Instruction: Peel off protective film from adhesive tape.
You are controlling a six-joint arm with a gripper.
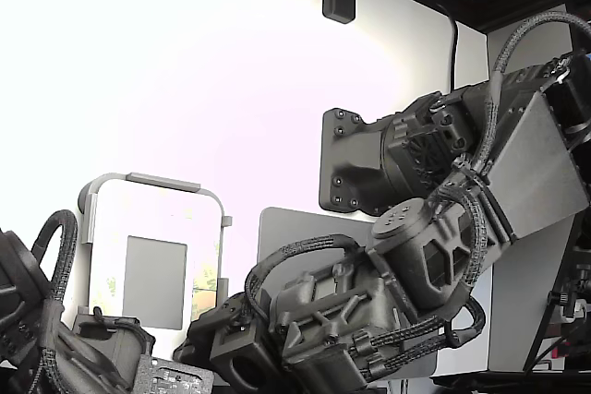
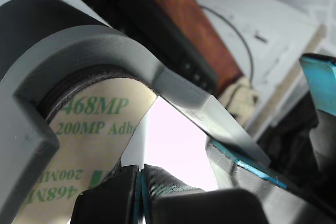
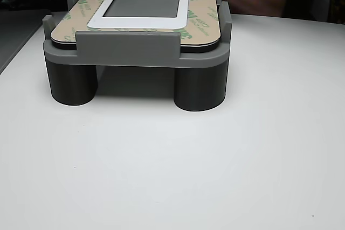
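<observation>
protective film (image 2: 89, 145): pale-yellow, smooth, paper-like | fixture (image 3: 135, 52): matt grey plastic | table (image 3: 215, 176): smooth white

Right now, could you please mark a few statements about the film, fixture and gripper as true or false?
1. The film carries green print. True.
2. The fixture stands on round legs. True.
3. The table is black. False: it is white.
4. The gripper is wide open. False: in the wrist view its jaws are pressed together at the film's edge.
</observation>
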